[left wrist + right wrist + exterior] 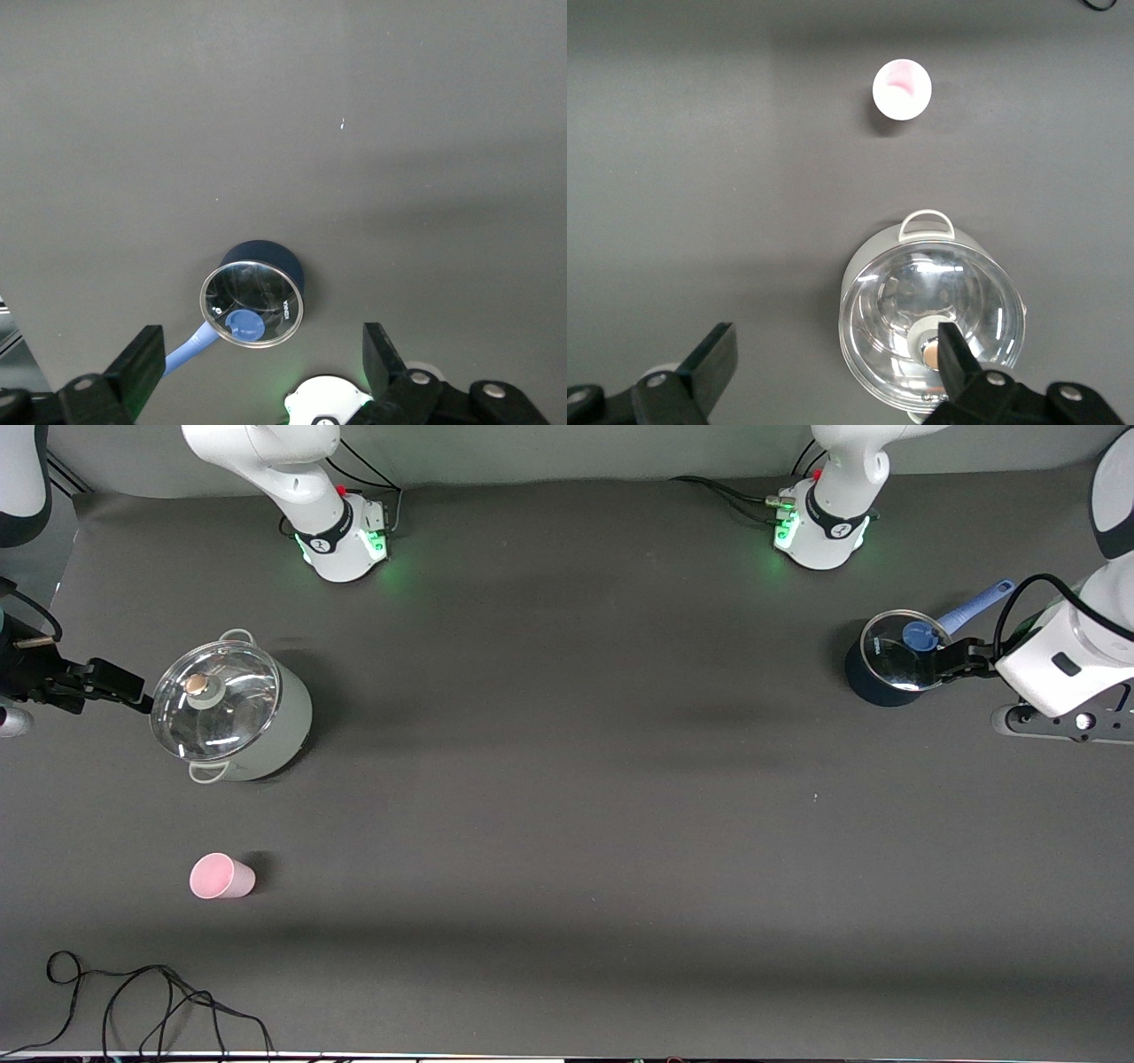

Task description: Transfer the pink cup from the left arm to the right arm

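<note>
Pink cup (pixel 221 876) standing alone on the tabletop (pixel 567 824), low in the front frame at the right arm's end, nearer to the front camera than the pot. Also seen in the upper part of the right wrist frame (pixel 902 88), as a pale round disc from above. Cannot tell whether rim or base is uppermost. Touched by nothing and well apart from both arms.

Next outward, a pale green pot (pixel 232 710) with a glass lid, at mid-height in the front frame. Just beside it, at the frame's edge, the right pincer (pixel 124 688), up over the tabletop. Fingers spread wide in its own wrist frame (pixel 835 359), with nothing between them.

At the left arm's end, at mid-height in the front frame, a dark blue saucepan (pixel 890 662) with a glass lid and a light blue handle. Beside it the left pincer (pixel 961 660), likewise spread wide (pixel 261 359) and holding nothing.

As for progress: no handover under way, cup in neither pincer, both arms drawn back to the frame's edges. Fits two stages alike: a cup waiting to be fetched and passed across, or a cup already passed and set down at the right arm's end. Not settled by these views. Worth noting only that the cup sits within the right arm's reach and a long way from the left arm.
</note>
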You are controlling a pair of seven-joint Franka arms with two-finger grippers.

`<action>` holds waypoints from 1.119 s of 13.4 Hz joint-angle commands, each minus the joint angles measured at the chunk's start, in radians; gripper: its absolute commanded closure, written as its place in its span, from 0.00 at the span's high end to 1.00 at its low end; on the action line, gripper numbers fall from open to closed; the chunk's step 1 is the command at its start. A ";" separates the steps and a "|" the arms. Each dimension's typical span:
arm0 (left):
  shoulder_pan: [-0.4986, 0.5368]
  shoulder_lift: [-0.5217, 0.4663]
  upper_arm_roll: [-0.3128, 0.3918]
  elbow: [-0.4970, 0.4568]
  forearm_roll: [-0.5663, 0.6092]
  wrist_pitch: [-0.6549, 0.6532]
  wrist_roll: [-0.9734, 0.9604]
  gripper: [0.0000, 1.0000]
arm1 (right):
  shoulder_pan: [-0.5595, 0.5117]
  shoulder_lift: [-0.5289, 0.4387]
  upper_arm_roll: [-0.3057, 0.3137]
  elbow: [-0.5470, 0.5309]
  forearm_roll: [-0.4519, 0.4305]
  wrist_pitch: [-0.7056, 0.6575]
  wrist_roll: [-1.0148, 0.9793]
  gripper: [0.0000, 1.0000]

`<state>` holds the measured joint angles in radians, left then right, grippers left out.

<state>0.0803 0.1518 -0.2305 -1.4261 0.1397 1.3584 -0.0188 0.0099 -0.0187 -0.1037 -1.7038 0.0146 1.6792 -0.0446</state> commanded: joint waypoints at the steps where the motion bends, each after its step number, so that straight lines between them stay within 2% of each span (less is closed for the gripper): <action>1: -0.160 -0.037 0.190 -0.016 -0.066 0.060 0.002 0.99 | 0.008 -0.003 -0.004 0.019 -0.018 -0.024 0.020 1.00; 3: -0.194 -0.066 0.240 -0.069 -0.086 0.140 0.017 0.99 | 0.008 -0.003 -0.004 0.021 -0.018 -0.027 0.016 1.00; 5: -0.195 -0.066 0.266 -0.082 -0.110 0.215 0.094 1.00 | 0.010 -0.004 -0.002 0.021 -0.018 -0.027 0.005 1.00; 7: -0.178 -0.049 0.264 -0.079 -0.147 0.217 0.099 1.00 | 0.010 -0.009 -0.002 0.026 -0.018 -0.027 -0.007 1.00; 15: -0.175 -0.051 0.254 -0.076 -0.144 0.199 0.097 1.00 | 0.012 -0.012 -0.001 0.030 -0.018 -0.029 -0.008 1.00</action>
<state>-0.0929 0.1252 0.0200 -1.4811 0.0033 1.5520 0.0641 0.0114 -0.0242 -0.1007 -1.6844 0.0145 1.6679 -0.0459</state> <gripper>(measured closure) 0.000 0.000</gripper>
